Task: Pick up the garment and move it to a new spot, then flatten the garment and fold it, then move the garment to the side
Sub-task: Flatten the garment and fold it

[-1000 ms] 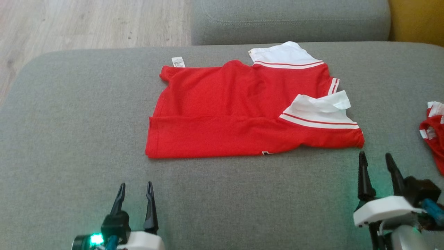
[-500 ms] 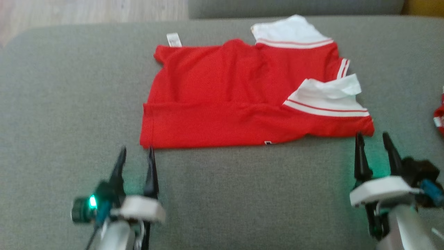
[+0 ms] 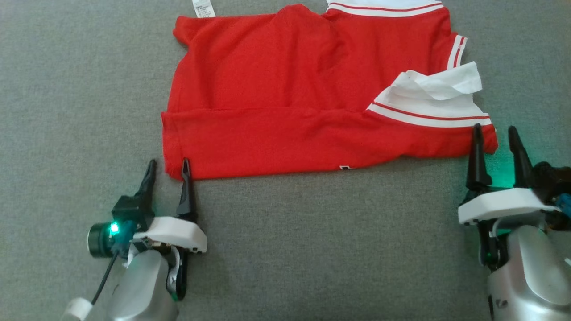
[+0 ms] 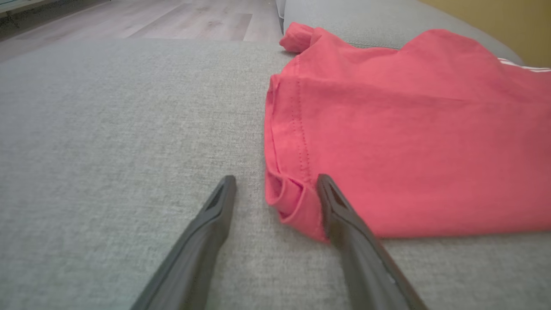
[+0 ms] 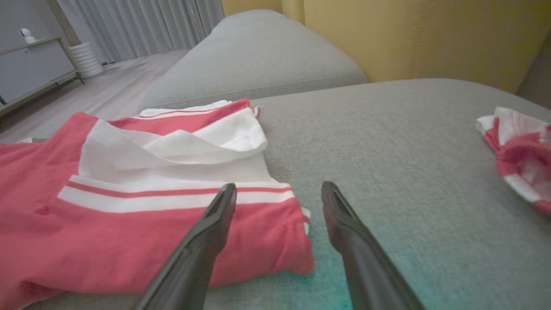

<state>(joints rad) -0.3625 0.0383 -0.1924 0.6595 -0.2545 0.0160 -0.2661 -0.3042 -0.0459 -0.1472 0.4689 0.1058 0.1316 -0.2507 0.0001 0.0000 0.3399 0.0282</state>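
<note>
Garment (image 3: 285, 98) lies partly folded on the grey cushion (image 3: 312, 249), toward its far edge. Left gripper (image 3: 168, 162) sits low at the garment's near left corner, fingers pointing forward, jaws open, straddling the hem corner without clamping it. Right gripper (image 3: 494, 128) hovers a little higher at the near right corner, jaws open, its left finger over the fabric.
</note>
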